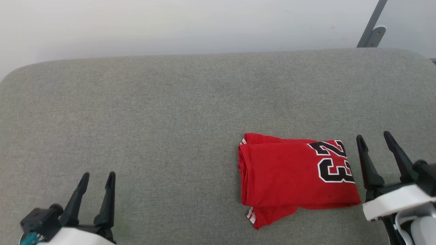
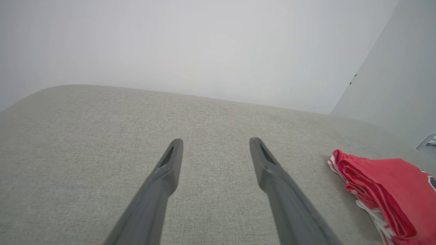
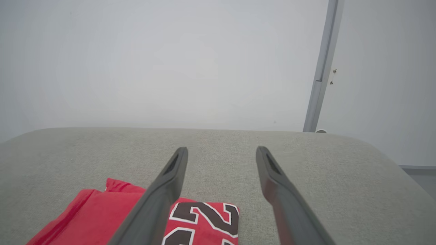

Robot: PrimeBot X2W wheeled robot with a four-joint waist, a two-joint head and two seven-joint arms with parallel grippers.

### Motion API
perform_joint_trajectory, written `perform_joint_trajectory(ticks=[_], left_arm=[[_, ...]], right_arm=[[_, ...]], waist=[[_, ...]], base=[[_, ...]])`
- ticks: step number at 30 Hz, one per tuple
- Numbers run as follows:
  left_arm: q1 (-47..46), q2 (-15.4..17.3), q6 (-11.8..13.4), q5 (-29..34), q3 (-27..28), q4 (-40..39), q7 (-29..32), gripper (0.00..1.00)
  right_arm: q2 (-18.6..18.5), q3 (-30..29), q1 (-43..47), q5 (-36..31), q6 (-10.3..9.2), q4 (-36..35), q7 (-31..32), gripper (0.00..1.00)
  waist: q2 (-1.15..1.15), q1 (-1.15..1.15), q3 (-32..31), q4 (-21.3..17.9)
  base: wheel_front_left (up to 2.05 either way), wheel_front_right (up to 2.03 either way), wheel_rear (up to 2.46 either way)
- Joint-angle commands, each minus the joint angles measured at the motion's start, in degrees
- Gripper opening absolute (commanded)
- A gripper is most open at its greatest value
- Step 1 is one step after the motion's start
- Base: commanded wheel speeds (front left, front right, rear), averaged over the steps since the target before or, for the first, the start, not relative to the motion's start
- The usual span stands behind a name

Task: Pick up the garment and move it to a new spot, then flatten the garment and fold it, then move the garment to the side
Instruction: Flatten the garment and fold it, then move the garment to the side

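Your right tool [image 1: 373, 136] is nearest the lens at lower right. Its fingers are spread wide with nothing between them, and it stands just beside the garment's number end; no contact is visible from the head view. In the right wrist view the left finger crosses in front of the red cloth, so you can't tell height above it from there.

The garment [image 1: 293, 170] lies folded into a compact red rectangle on the tabletop [image 1: 153, 119], right of centre and toward the near edge. The black, white-outlined 23 [image 1: 332, 161] faces up at the right end. The folded edge is on the left, and bits of red-white striped trim poke out at the upper-left and lower-left corners. The bottom layer sticks out unevenly at the lower left.

The tabletop is grey fabric with rounded far corners.

Your left tool [image 1: 98, 174] is at lower left, well apart from the garment. Its fingers are parted and empty, over bare fabric; the tips don't touch it.

Behind is a pale wall [image 1: 170, 23], with a slanted grey post [image 1: 374, 20] at upper right.
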Motion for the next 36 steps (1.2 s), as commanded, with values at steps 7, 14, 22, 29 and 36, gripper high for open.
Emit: perform_joint_trajectory(ticks=[7, 14, 22, 29, 36], left_arm=[[5.6, -1.1, 0.1, 2.0, 4.2, -4.6, -0.3, 1.00], [8.2, -1.4, 0.1, 2.9, 5.6, -7.3, -0.3, 1.00], [7.0, -1.2, 0.1, 3.3, 4.9, -7.9, -0.3, 1.00], [3.6, -0.4, 0.1, 2.3, 3.8, -8.7, -0.3, 1.00], [-1.1, 0.9, 0.1, 0.9, 1.6, -8.8, -0.3, 1.00]], right_arm=[[3.2, -4.1, 6.7, -3.9, -0.04, -6.7, -0.9, 1.00], [4.8, -6.3, 9.9, -5.2, -0.04, -10.1, 0.5, 1.00], [5.9, -6.8, 9.9, -5.7, -0.05, -11.8, 2.0, 1.00], [4.2, -5.8, 4.6, -8.1, -0.05, -10.8, 12.2, 1.00], [0.3, -5.1, -0.7, -8.0, -0.05, -11.6, 34.7, 1.00]], waist=[[0.00, 0.00, 0.0, 0.4], [0.00, 0.00, 0.6, 0.4], [0.00, 0.00, 1.3, 0.0], [0.00, 0.00, 5.7, -0.6], [0.00, 0.00, 11.5, -0.8]], base=[[0.00, 0.00, 0.00], [0.00, 0.00, 0.00], [0.00, 0.00, 0.00], [0.00, 0.00, 0.00], [0.00, 0.00, 0.00]])
